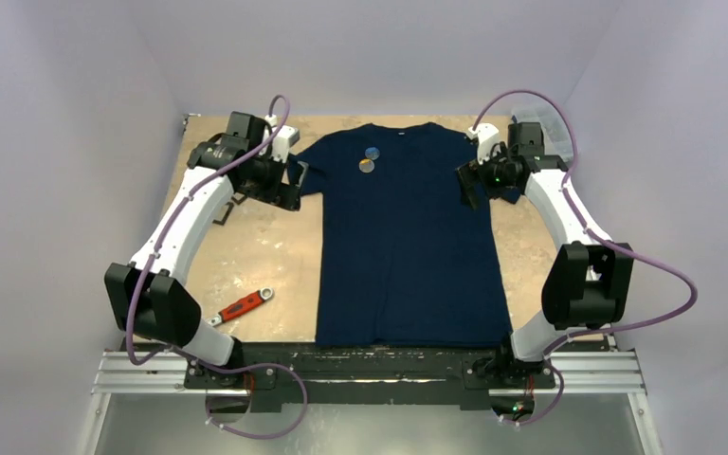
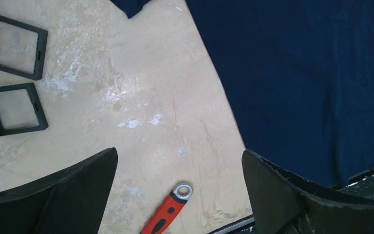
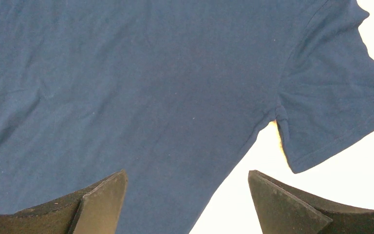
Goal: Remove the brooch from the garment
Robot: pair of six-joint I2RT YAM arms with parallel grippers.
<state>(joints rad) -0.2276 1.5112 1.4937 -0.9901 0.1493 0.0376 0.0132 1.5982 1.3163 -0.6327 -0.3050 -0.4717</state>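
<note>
No lettering, brand, number or sign can be read anywhere. The navy garment (image 1: 408,237) is plain, the two round brooches (image 1: 367,167) near its collar are too small to make out, and the red-handled wrench (image 1: 242,306) on the tabletop (image 1: 265,246) shows no legible mark.

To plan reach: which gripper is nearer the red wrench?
Left. The left gripper hangs over the table beyond the red wrench; the right gripper is at the opposite edge of the garment.
</note>
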